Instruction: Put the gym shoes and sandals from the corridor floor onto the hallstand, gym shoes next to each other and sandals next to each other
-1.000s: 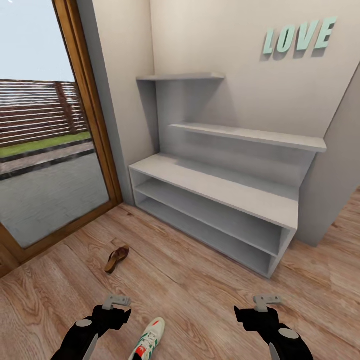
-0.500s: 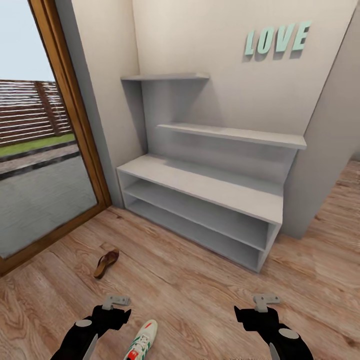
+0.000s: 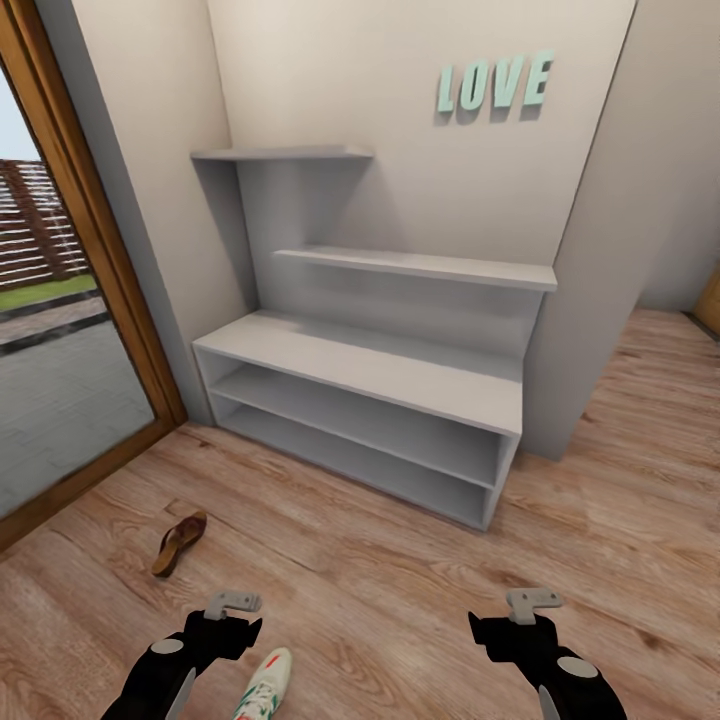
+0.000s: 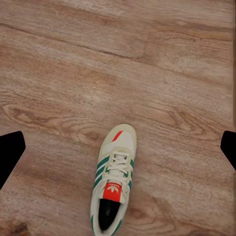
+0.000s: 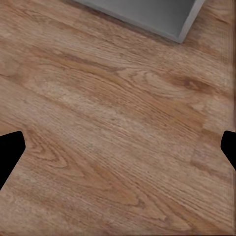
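Observation:
The white hallstand (image 3: 380, 365) stands against the far wall, its top and two open shelves bare. One dark brown sandal (image 3: 180, 542) lies on the corridor floor (image 3: 400, 590) to the left, near the glass door. One gym shoe (image 3: 265, 685), cream with green stripes, lies just right of my left gripper (image 3: 232, 603). In the left wrist view the gym shoe (image 4: 114, 184) lies below the open left gripper (image 4: 118, 150), untouched. My right gripper (image 3: 532, 603) hangs open over bare planks. In the right wrist view the right gripper (image 5: 118, 150) holds nothing, and a corner of the hallstand (image 5: 147, 12) shows.
Two thin floating shelves (image 3: 420, 265) hang above the hallstand, under mint "LOVE" letters (image 3: 495, 85). A wood-framed glass door (image 3: 90, 260) bounds the left side. A wall corner (image 3: 590, 300) juts out to the right of the hallstand, with floor running on behind it.
The whole picture has shifted left, so the camera has turned right. Both arms keep the same place in view, and the sandal and gym shoe lie unmoved on the floor.

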You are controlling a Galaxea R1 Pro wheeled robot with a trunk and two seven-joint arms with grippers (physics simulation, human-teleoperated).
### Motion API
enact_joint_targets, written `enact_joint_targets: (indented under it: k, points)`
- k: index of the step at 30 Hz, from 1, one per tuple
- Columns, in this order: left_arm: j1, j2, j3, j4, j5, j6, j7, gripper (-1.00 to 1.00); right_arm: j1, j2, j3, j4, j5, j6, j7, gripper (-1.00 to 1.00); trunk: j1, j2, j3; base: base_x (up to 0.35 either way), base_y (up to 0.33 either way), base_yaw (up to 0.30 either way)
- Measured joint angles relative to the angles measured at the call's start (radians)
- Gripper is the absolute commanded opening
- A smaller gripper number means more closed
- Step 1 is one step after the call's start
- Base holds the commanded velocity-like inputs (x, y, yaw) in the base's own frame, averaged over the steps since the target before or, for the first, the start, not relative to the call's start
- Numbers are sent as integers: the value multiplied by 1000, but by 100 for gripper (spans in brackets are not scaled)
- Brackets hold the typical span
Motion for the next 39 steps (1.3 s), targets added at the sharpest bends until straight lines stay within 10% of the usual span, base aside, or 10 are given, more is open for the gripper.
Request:
enact_joint_targets:
  k: [16,35,39]
  points:
    - [0,-1,1,0,0,0,0,100,0,0,0,0,0,0,1,100,0,0,0,0,0,-13]
    - [0,0,1,0,0,-2,0,100,0,0,-3,0,0,0,1,100,73,-133,-78,0,0,0]
    - [0,0,0,2,4,-109,-2,100,0,0,-3,0,0,0,1,100,88,-161,-97,0,0,0]
